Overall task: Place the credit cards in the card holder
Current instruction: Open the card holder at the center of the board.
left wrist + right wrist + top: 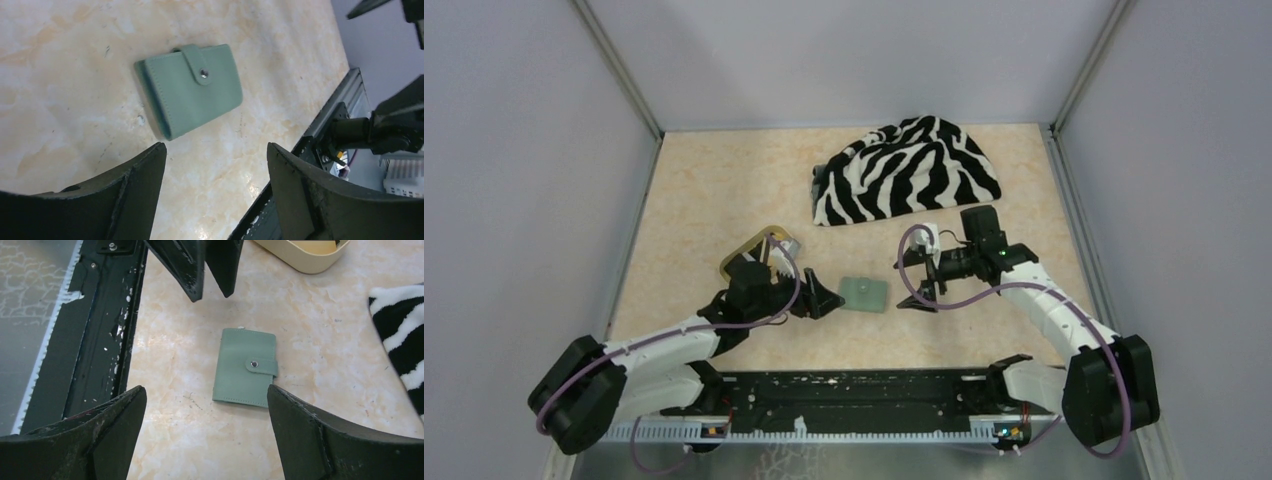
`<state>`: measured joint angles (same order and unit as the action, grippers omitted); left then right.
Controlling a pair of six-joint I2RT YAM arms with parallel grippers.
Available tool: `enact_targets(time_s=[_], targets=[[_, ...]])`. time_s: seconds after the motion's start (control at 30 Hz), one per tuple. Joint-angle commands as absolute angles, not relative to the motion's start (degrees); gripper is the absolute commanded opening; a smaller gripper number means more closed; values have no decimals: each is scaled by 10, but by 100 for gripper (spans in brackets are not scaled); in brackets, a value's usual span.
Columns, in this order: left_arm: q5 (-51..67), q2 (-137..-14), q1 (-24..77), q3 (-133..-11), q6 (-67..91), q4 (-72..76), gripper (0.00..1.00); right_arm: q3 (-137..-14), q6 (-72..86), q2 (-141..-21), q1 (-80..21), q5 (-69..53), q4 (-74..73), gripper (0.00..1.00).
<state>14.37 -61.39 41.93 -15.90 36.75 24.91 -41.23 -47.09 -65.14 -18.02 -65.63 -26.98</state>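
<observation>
Plainly, nothing is being held yet. Left of the card holder [864,293] and a little farther back, the tan tray [754,248] is sitting partly hidden by the left arm. A yellowish patch inside it may be one of the credit cards, but I am not making out any card for certain. Just left of the card holder, the left gripper [824,298] is hovering with its jaws spread wide and nothing between them. The card holder itself is lying flat and closed between the two grippers, its strap snapped down over the front. Just right of it, the right gripper [920,290] is hanging higher than the left one, jaws likewise spread and empty. Behind the card holder and to the right, the zebra-striped cloth [904,170] is lying in a heap, well apart.

As I am judging it, the step in hand is getting the case open. One gripper should be pinning the body while the other is catching the strap's free end and peeling it up off the snap. A sideways pull is likely to send the thin case sliding.

The table [704,190] is showing a smooth, pale marbled top that is probably offering little grip. Plain grey walls [524,150] are closing it in on three sides, and a black rail [854,395] is running along the edge nearer than the card holder.
</observation>
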Motion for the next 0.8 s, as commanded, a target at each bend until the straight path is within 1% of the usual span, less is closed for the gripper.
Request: enact_targets(time_s=[0.0, 0.17, 0.3, 0.43, 0.53, 0.67, 0.7, 0.77], targets=[[98, -660, 422, -184, 413, 252, 79, -426, -563, -641, -194, -634, -280, 89], [56, -731, 425, -238, 431, 172, 77, -421, -567, -634, -197, -614, -275, 89], [38, -810, 442, -296, 411, 137, 71, -416, -567, -639, -204, -604, -268, 88], [33, -870, 446, -350, 380, 90, 57, -414, -564, -641, -209, -604, -264, 87], [34, -893, 446, -365, 365, 78, 46, -411, -563, -642, -212, -603, -261, 87], [61, -910, 447, -378, 349, 82, 24, -403, -565, -654, -231, -588, -252, 86], [68, -912, 447, -378, 344, 86, 17, -400, -569, -658, -237, -581, -247, 86], [83, -913, 447, -377, 331, 98, 7, -390, -575, -664, -252, -566, -232, 84]])
